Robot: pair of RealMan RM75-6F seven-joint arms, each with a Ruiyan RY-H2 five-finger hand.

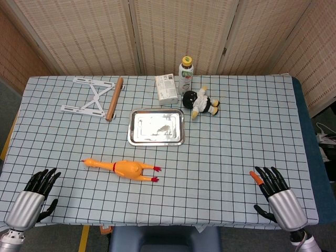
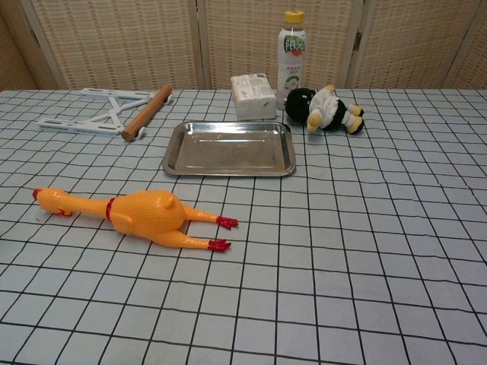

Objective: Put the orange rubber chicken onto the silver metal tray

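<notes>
The orange rubber chicken (image 1: 124,168) (image 2: 137,215) lies on its side on the checked cloth, head to the left and red feet to the right. Beyond it sits the silver metal tray (image 1: 156,140) (image 2: 228,169), with nothing in it. My left hand (image 1: 32,195) hovers over the near left corner of the table, fingers spread and holding nothing. My right hand (image 1: 277,194) hovers at the near right, also with fingers apart and nothing in it. Both hands are well away from the chicken. Neither hand shows in the chest view.
Behind the tray stand a white carton (image 1: 166,88), a green-labelled bottle (image 1: 186,73) and a black-and-white plush toy (image 1: 201,103). A wooden rolling pin (image 1: 114,98) and a white folding stand (image 1: 86,98) lie at the far left. Folding screens close off the back.
</notes>
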